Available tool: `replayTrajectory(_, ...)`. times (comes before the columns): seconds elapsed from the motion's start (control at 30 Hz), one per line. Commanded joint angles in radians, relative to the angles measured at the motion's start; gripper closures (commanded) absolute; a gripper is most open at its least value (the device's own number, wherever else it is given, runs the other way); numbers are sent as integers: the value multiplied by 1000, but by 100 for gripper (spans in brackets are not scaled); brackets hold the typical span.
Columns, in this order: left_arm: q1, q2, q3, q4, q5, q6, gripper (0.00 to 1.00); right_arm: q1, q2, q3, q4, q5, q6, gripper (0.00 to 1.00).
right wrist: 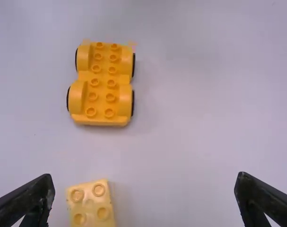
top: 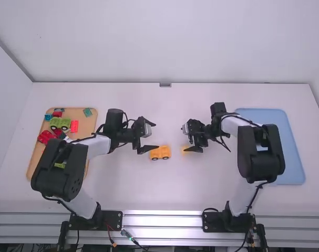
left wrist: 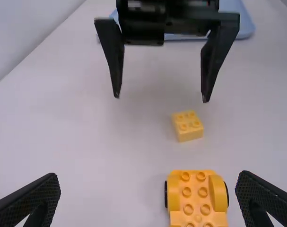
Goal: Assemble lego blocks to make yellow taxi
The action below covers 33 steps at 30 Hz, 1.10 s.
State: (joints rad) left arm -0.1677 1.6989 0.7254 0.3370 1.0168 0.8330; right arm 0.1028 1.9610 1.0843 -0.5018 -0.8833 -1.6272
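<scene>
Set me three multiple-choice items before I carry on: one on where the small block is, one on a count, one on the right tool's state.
1. Where is the small yellow block?
A) In the blue tray
B) On the table, apart from the wheeled base
C) Stacked on the wheeled base

2. How many studs top the small yellow block?
A) Two
B) Eight
C) Four

3. How is the right tool?
A) Open, holding nothing
B) Shut on the small yellow block
C) Shut on the wheeled base

Key:
1 B: both wrist views show bare table between block and base.
2 C: the left wrist view shows two rows of two.
3 A: its fingers stand wide apart in the right wrist view, nothing pinched between them.
</scene>
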Motion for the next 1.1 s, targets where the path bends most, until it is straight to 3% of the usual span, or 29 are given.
replayTrajectory(0.0,3,5,-9,-3,11,-6,1,-11,63,-1,-15,-22,-58,0)
replayTrajectory(0.27,4,5,-9,-3,11,-6,1,-26,139,42,-133,-64,-194,15)
replayTrajectory(0.5,4,5,-9,-3,11,-6,1,-25,205,46,-79,-66,-175,17)
replayTrajectory(0.73,4,5,-8,-3,11,-6,1,-26,224,71,-126,-62,-209,37)
replayTrajectory(0.97,4,5,-8,-3,11,-6,1,-26,224,39,-80,-58,-194,41)
replayTrajectory(1.07,3,5,-8,-3,12,-7,1,-34,224,26,-47,-58,-153,48)
